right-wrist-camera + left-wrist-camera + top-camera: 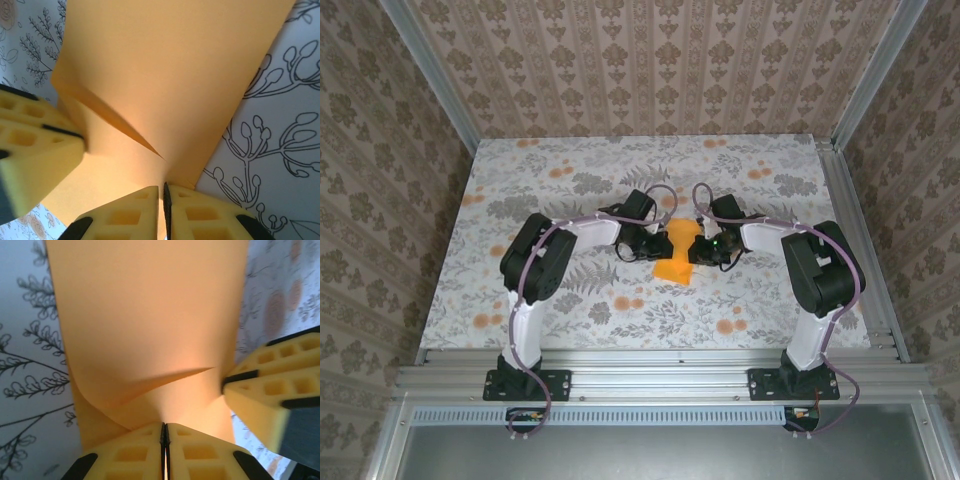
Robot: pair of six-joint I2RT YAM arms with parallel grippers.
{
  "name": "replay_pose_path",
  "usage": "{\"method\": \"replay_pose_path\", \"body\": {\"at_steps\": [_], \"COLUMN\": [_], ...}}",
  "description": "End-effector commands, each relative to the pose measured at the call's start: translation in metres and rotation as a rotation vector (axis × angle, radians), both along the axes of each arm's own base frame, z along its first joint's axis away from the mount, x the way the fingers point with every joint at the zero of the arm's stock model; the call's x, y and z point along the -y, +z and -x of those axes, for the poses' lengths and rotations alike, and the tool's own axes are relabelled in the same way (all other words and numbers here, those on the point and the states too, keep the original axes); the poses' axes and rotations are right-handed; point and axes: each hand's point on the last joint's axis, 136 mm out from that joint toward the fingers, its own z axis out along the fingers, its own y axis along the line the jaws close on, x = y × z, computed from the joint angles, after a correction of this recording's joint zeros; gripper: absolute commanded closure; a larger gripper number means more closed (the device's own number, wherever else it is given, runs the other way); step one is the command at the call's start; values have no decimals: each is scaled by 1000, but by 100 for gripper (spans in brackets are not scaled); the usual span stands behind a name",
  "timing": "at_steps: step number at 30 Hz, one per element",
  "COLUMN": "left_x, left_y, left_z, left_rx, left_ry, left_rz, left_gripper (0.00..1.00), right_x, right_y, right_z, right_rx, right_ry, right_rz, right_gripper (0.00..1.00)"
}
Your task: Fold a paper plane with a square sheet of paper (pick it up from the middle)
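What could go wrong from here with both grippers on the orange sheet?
1. The square sheet of paper is buckled between the left gripper and the right gripper, with a slanted ridge across it; squeezing closer could set a stray crease.
2. Both pinch only thin edges, so pulling apart might tear the sheet or slip it free.
3. The two grippers sit close together, so a small inward move may make them collide.

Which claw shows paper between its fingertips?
The right claw: a sliver of the thin bright orange paper sheet shows between its fingers; the left claw looks pressed flush.
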Motion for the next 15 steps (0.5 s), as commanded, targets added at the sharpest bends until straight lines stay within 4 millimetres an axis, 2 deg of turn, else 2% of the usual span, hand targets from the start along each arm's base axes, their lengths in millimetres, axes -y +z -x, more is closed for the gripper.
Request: {"method": "replay_pose_path", "body": {"at_steps": [1,7,11,15], "left_x": [0,-3,-5,-6], "left_y": [-7,-13,-20,-24], "left_z": [-1,-4,-3,-2], "left_rx": [-8,-20,-28,-38], "left_ry": [-26,-15,-14,-15], "left_rz": [-14,-23,-33,-34], "left_gripper": [89,89,89,89], "right_x": [11,11,12,5], "right_y": [-2,13,18,22], "right_z": [13,15,27,40], "right_rx": [-53,-30,-45,-61], "right_ry": [-32,-48,-73,-91], "right_rz": [43,25,6,-54], "right_gripper": [81,73,67,65]}}
